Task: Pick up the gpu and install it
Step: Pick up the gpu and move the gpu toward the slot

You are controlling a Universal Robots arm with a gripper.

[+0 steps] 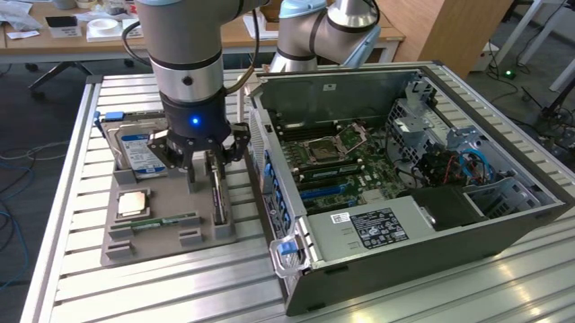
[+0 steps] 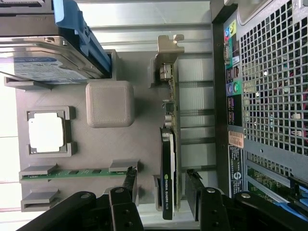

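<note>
The gripper (image 2: 161, 177) is hovering open, straddling the gpu (image 2: 168, 159) and gripping nothing. The gpu is standing edge-up in its holder (image 2: 142, 72), likely for easy pinching.

I am viewing a slatted aluminium table (image 1: 134, 289) that is catching bright glare toward the exterior view's right, while behind it a wooden desk (image 1: 54, 44) and a wooden cabinet (image 1: 449, 27) are standing on grey floor (image 1: 45, 128), where loose cables (image 1: 18, 158) are trailing at the exterior view's left.

Robotics lab: slatted aluminium bench (image 1: 180, 289), open computer case (image 1: 404, 259), desks (image 1: 90, 47) behind.
</note>
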